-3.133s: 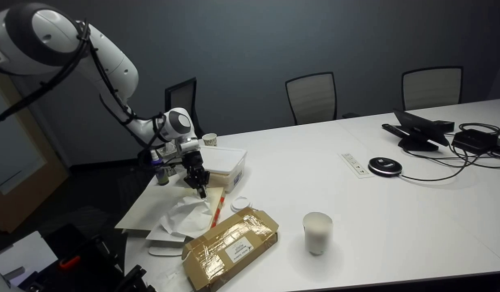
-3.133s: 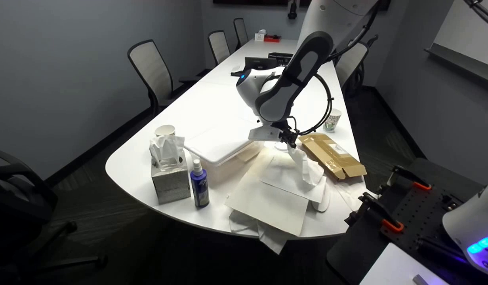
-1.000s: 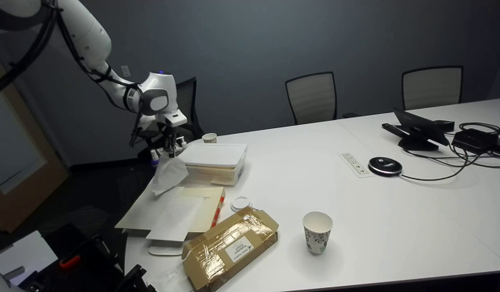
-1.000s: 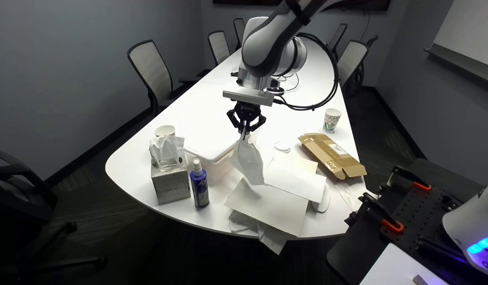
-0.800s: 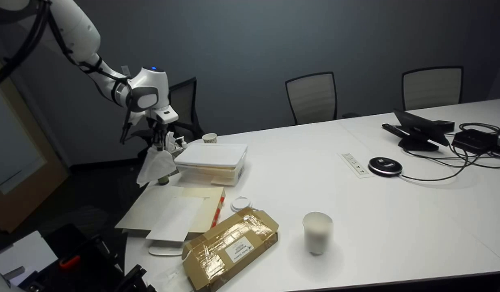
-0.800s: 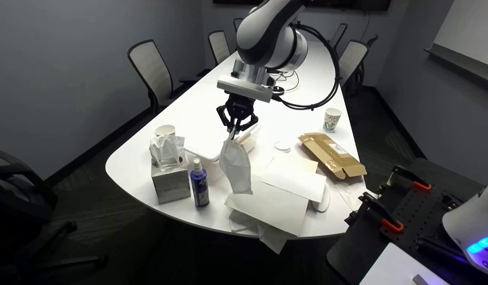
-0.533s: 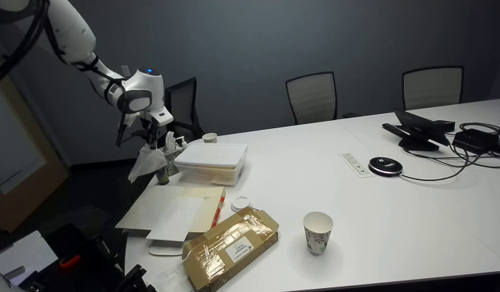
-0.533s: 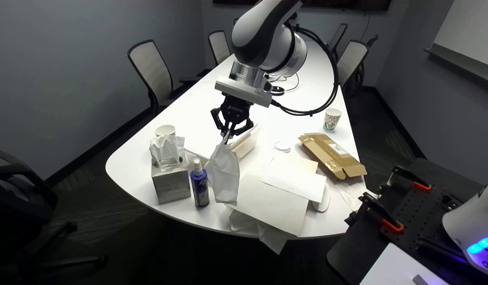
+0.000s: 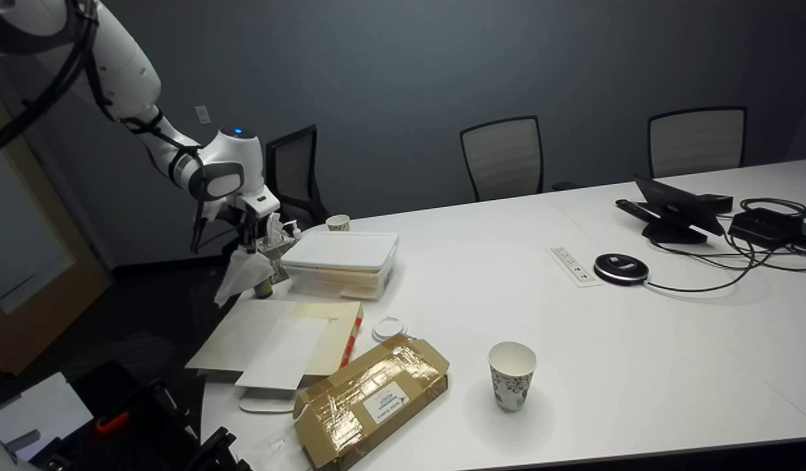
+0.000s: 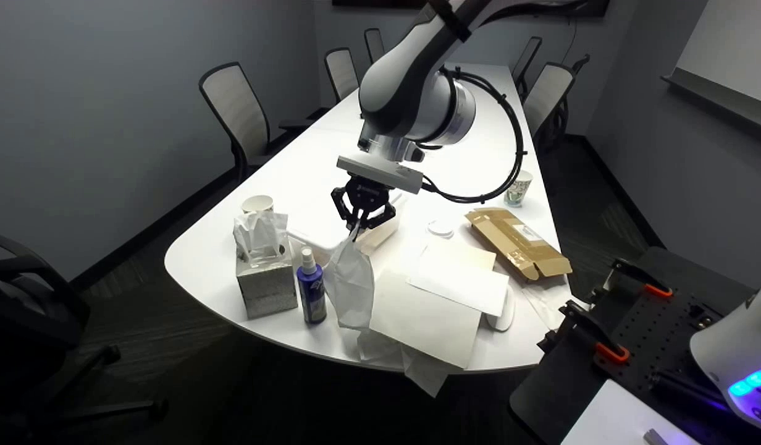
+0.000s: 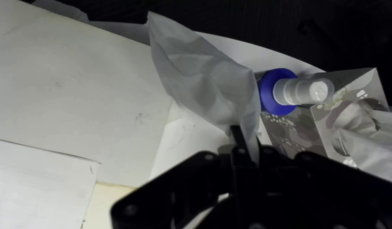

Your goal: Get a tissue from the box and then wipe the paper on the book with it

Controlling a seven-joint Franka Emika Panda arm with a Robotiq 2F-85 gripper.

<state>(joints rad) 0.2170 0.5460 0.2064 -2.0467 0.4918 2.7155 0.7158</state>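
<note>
My gripper [image 10: 356, 227] is shut on the tissue [image 10: 351, 284], a crumpled white sheet that hangs down from the fingertips. In the wrist view the tissue [image 11: 205, 76] spreads out from between the black fingers [image 11: 245, 140]. The gripper is above the table, beside the spray bottle. The grey patterned box [image 10: 268, 290] stands near the table edge with white tissue poking from its top; it also shows in the wrist view [image 11: 293, 133]. The paper [image 10: 461, 287], a pale rectangular sheet, lies flat on the larger pale book [image 10: 417, 321]. The tissue hangs apart from the paper.
A blue spray bottle [image 10: 311, 287] stands between the box and the hanging tissue. A lidded clear container [image 9: 341, 261] is behind the book. A brown carton [image 9: 370, 399] and a paper cup [image 9: 511, 376] stand in front. Another cup [image 10: 257, 204] is behind the box.
About three seconds ago the gripper held the tissue down on the paper. It then rose and moved off toward the spray bottle and box. In the last half second it sank slightly.
</note>
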